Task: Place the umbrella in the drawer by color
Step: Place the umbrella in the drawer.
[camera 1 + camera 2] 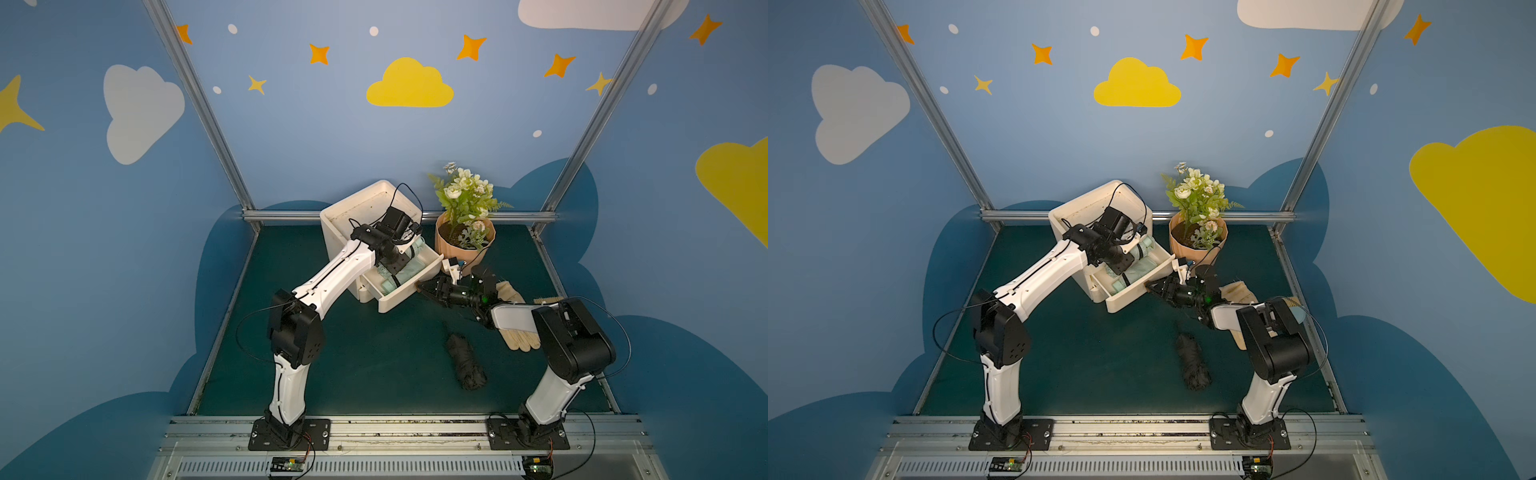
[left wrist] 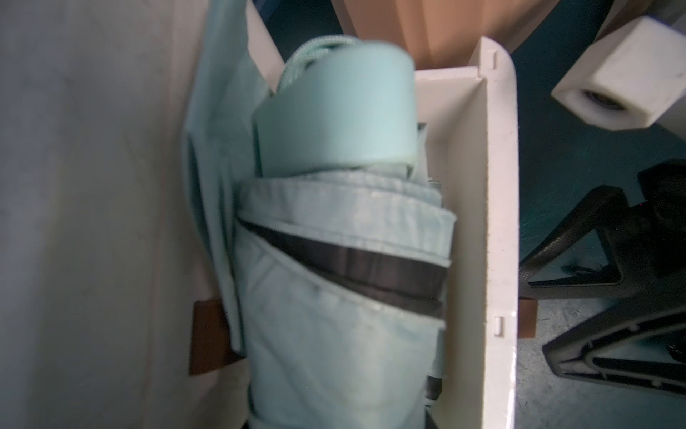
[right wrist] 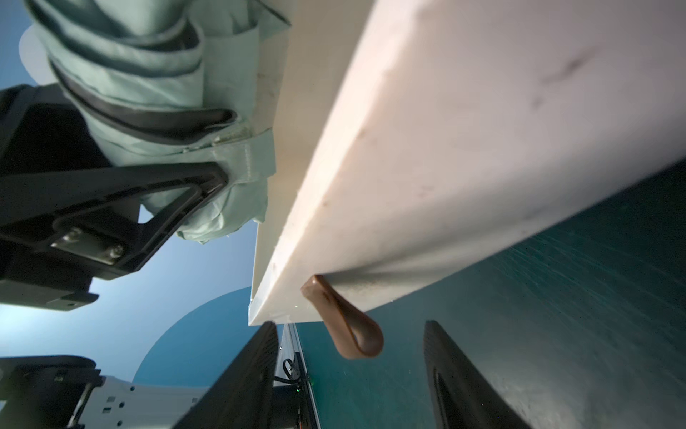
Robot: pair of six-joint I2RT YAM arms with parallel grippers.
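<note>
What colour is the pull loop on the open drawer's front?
Brown: the loop hangs off the cream drawer front, clearest in the right wrist view.

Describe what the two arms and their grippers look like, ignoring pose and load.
The left arm and right arm both have glossy white link shells between bulky black joint housings, on black base plates. Thin black cables loop loosely beside each. The left gripper and right gripper carry black fingers, open triangular frames with ribbed inner faces. A small green light glows near the right wrist.
</note>
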